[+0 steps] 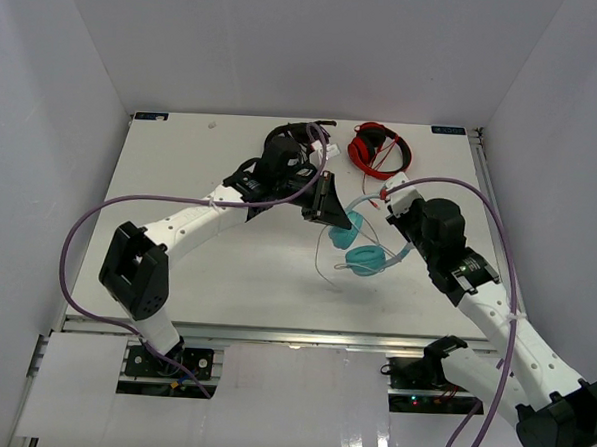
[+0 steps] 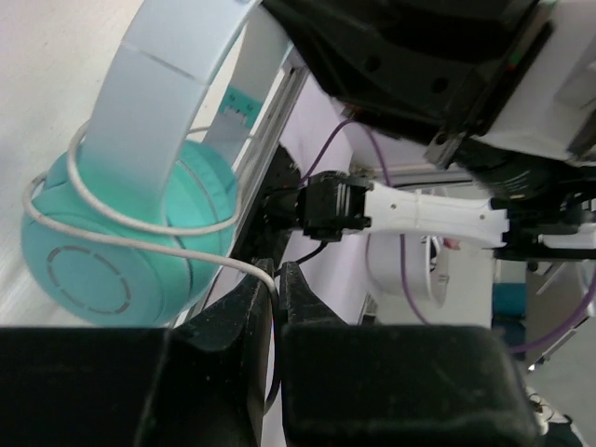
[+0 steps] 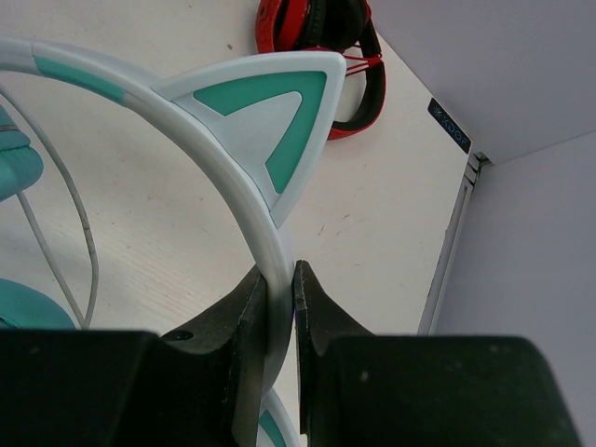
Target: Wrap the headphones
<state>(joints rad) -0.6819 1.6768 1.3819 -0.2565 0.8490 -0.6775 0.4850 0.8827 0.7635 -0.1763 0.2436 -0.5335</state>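
Observation:
The turquoise headphones (image 1: 365, 257) with a white headband (image 3: 233, 186) and cat-ear points are held above the table's middle right. My right gripper (image 3: 279, 279) is shut on the headband just below a cat ear (image 3: 279, 121); in the top view it (image 1: 397, 211) sits right of the cups. My left gripper (image 2: 277, 279) is shut on the thin white cable (image 2: 168, 250), which loops around a teal ear cup (image 2: 121, 242). In the top view the left gripper (image 1: 329, 210) is just left of the upper cup, and cable loops hang below (image 1: 327, 260).
Red headphones (image 1: 380, 148) lie at the back of the table, also in the right wrist view (image 3: 321, 37). Black headphones (image 1: 293, 138) lie at the back, partly behind my left arm. The table's right edge (image 3: 447, 261) runs close to the right gripper.

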